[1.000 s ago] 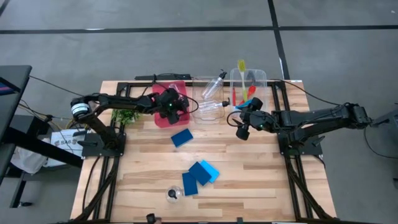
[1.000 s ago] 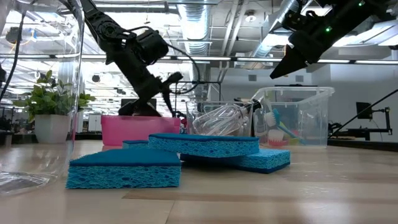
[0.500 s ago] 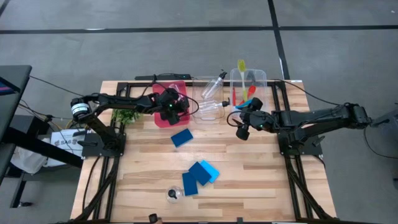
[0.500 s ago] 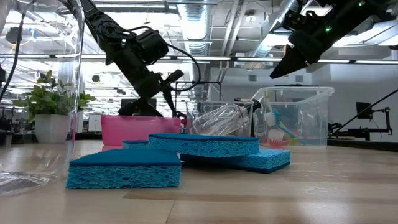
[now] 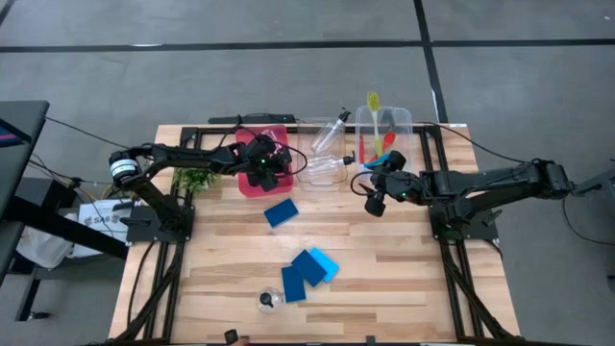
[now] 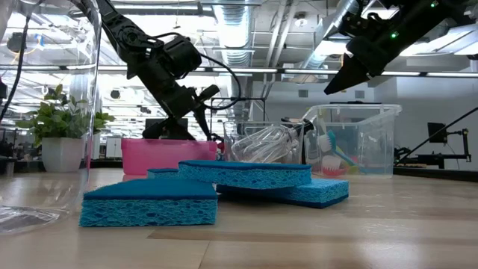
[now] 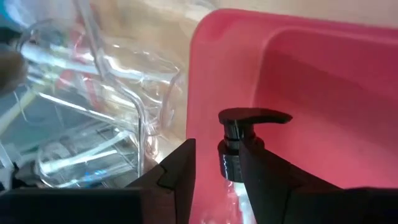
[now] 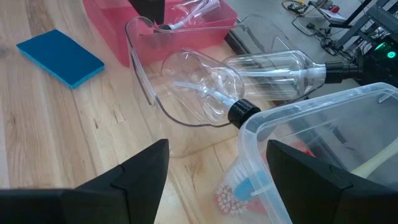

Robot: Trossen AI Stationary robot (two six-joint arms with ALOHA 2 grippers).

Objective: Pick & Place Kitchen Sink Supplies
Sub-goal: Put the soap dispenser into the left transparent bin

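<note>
1. Left gripper [image 5: 267,165] sits over the red tray [image 5: 252,186], upper centre of the overhead view; its fingers are part open and empty, just short of the black cap of a clear pump bottle [image 7: 239,163] lying in the tray.
2. Right gripper [image 5: 373,204] hangs released, jaws spread wide and empty, right of centre near the clear bins [image 5: 404,120].
3. Two bottles [image 8: 211,93] lie in the middle bin; brushes [image 5: 373,104] stand in the right bin.
4. One blue sponge [image 5: 281,212] lies mid-table; three more [image 5: 309,270] sit stacked lower centre.
</note>
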